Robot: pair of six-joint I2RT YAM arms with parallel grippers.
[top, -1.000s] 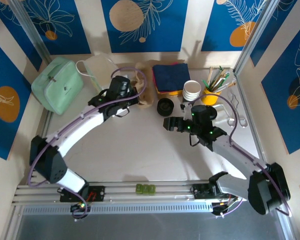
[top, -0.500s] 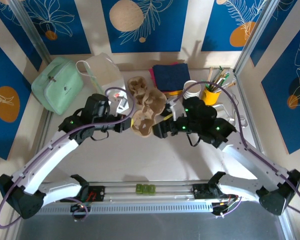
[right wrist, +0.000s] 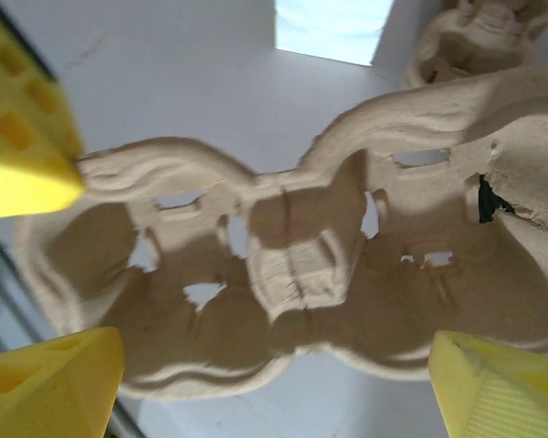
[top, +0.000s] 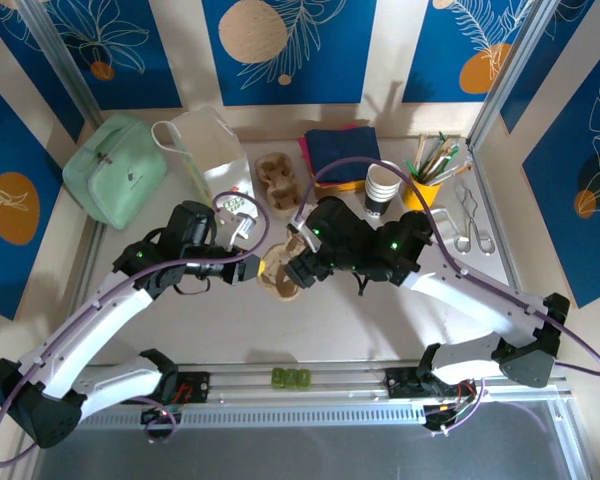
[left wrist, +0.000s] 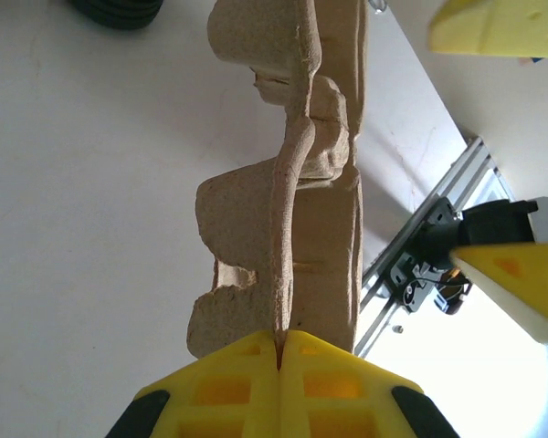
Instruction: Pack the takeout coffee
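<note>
The left claw point(left wrist: 279, 351) pinched tight on the rim of the brown cup carrier point(left wrist: 301, 182), and the right claw point(right wrist: 274, 383) hung wide open by it. The takeout coffee point(top: 381, 188) stood back on the desk point(top: 360, 310) (beside a yellow pot point(top: 423, 190)). If both claws tugged, the thin rim could tear.

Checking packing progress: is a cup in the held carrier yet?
No, the carrier has empty wells; the cups stand stacked apart from it.
</note>
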